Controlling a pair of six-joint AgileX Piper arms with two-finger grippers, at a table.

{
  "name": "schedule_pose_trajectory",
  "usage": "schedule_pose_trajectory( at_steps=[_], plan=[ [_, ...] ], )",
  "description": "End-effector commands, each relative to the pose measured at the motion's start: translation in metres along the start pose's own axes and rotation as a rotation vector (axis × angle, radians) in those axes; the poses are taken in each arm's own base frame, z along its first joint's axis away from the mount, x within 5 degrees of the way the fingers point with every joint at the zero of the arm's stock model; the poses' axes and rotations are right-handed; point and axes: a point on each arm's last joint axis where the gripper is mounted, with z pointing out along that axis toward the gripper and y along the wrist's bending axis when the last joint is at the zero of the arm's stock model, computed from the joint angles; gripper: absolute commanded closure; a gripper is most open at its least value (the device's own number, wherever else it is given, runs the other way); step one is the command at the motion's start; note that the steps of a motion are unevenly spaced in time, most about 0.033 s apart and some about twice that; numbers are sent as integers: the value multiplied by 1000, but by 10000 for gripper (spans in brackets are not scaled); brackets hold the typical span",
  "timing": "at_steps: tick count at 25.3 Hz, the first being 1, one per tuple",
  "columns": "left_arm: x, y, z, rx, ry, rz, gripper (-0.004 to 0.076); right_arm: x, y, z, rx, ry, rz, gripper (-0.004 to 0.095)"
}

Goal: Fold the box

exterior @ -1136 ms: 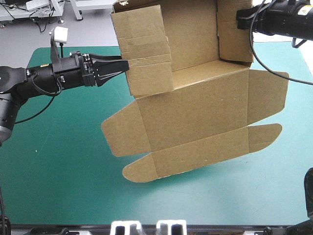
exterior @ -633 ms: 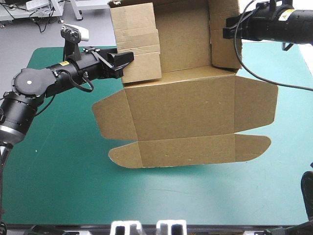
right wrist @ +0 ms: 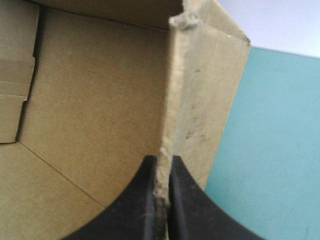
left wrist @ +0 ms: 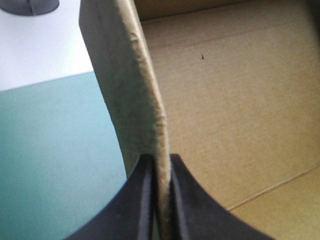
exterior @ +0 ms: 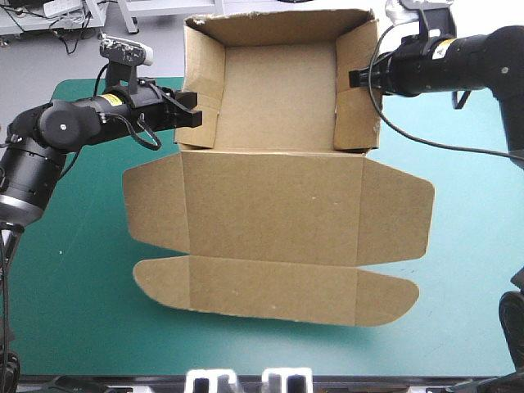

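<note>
The box [exterior: 274,205] is held up in the air over the middle of the teal-green table [exterior: 65,278] as an open tray. Its walls are standing up toward the far edge, and its lid [exterior: 270,209] is spreading flat toward the near edge with its flaps unfolded. The left gripper [exterior: 193,119] is reaching in from the left side and clamping the tray's left wall [exterior: 205,90]. In the left wrist view, the gripper [left wrist: 161,162] is pinching that wall's edge [left wrist: 127,95] between its all but closed black fingers, with one finger on the cover side and the other inside the tray. The right gripper [exterior: 354,78] is reaching in from the right side and gripping the right wall [exterior: 358,98] in the same way. In the right wrist view, the gripper [right wrist: 163,162] is squeezing the wall [right wrist: 200,100] edge-on, with the tray's inside lying to one side and the cover to the other. Both walls are standing upright between the fingers.
</note>
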Motion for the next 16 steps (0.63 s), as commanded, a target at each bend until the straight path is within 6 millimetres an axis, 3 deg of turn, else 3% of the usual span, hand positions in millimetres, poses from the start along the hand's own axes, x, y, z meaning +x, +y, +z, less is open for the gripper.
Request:
schedule_pose_trajectory(
  at_steps=[1,2,5,7,16],
  plan=[
    [-5,-10,-17,-14,64,-42,734,14,1,18,-61,84,26,931],
    [4,-6,-10,-35,170,-63,734,25,-6,36,-48,148,48,931],
    [23,0,8,-22,360,-82,734,41,-18,63,-29,228,82,931],
    [39,5,31,-39,514,-62,734,49,-26,82,-17,273,108,931],
    [72,-10,96,-144,693,-8,734,72,-41,143,97,444,118,930]
  ],
)
